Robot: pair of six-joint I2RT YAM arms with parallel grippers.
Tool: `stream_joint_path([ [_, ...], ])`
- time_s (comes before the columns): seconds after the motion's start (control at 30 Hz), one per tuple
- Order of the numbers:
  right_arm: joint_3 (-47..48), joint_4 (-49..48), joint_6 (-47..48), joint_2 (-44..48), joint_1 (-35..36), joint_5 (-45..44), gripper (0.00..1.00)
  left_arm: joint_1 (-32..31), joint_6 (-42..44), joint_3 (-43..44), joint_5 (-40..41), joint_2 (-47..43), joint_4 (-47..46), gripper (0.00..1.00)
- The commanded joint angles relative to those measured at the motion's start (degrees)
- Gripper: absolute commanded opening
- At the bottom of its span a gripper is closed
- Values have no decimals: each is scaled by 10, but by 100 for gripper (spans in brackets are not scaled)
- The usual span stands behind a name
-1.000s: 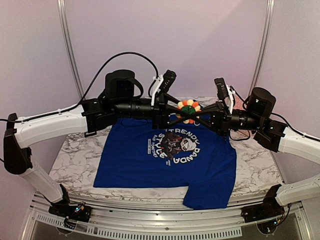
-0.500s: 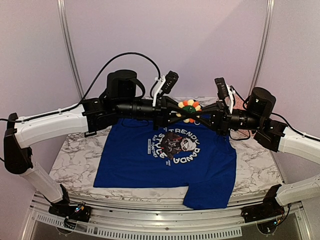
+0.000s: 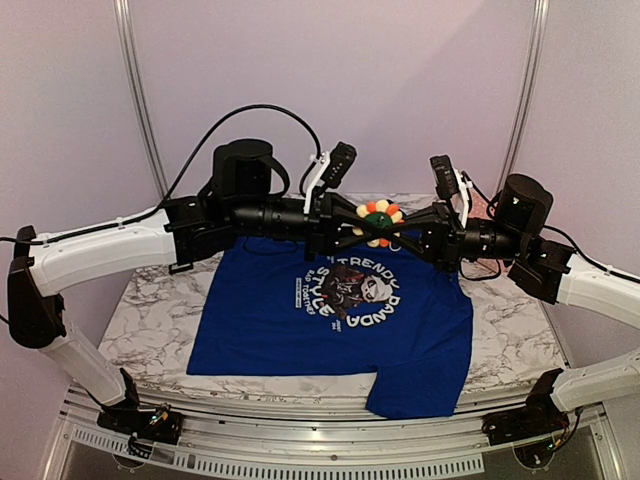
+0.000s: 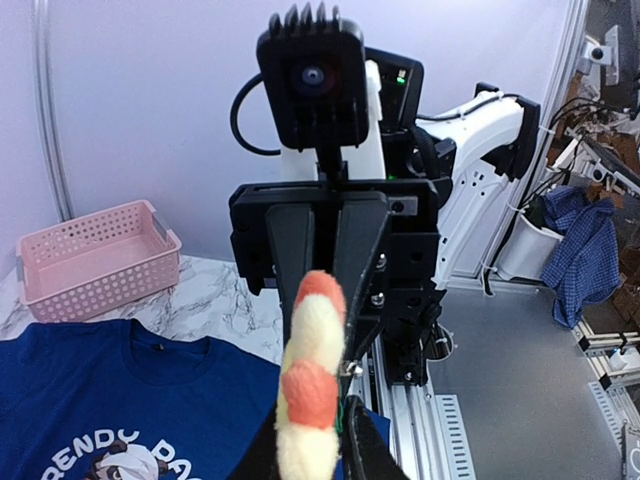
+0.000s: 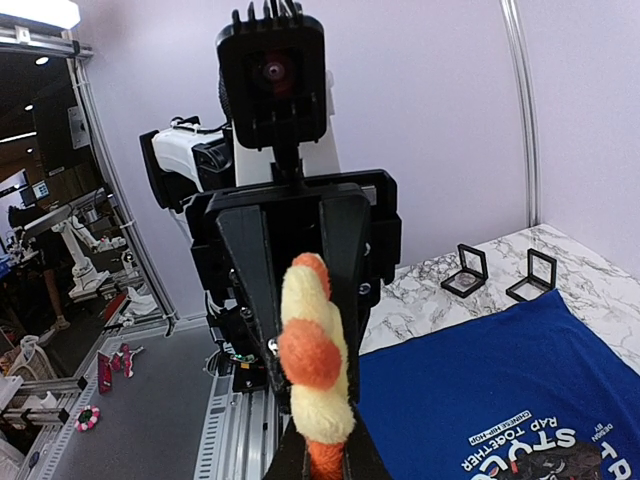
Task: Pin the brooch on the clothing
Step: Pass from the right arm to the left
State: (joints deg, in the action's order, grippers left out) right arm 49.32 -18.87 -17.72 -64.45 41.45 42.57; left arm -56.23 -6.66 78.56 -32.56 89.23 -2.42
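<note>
The left gripper [image 3: 357, 223] and right gripper [image 3: 399, 228] both pinched the brooch [image 3: 377, 219] above the shirt [image 3: 290, 335], not yet pinned.

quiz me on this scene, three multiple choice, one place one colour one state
1. The shirt is: A red B blue C green
2. The brooch is: A flat on the print B pinned to a sleeve C held in the air between the left end effector and right end effector
3. The shirt lies: A spread out on the table B folded in a stack C rolled up
Answers: B, the fabric is royal blue; C, both end effectors close on it clear of the cloth; A, its print and sleeves lie open.
</note>
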Motion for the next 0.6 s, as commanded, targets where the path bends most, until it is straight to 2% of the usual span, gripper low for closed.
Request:
stream_joint_path([
  [0.0,-2,-5,-3,11,-3,-4,0,5,5,-14,-7,-13,-8,21],
  [0.23,-2,0,-3,12,-4,-14,0,7,16,-24,-15,-24,-12,36],
  [0.4,-1,11,-2,13,-6,-34,0,7,34,-32,-13,-33,-4,52],
  [0.57,7,37,5,13,-7,-92,0,7,91,-28,31,-57,4,65],
])
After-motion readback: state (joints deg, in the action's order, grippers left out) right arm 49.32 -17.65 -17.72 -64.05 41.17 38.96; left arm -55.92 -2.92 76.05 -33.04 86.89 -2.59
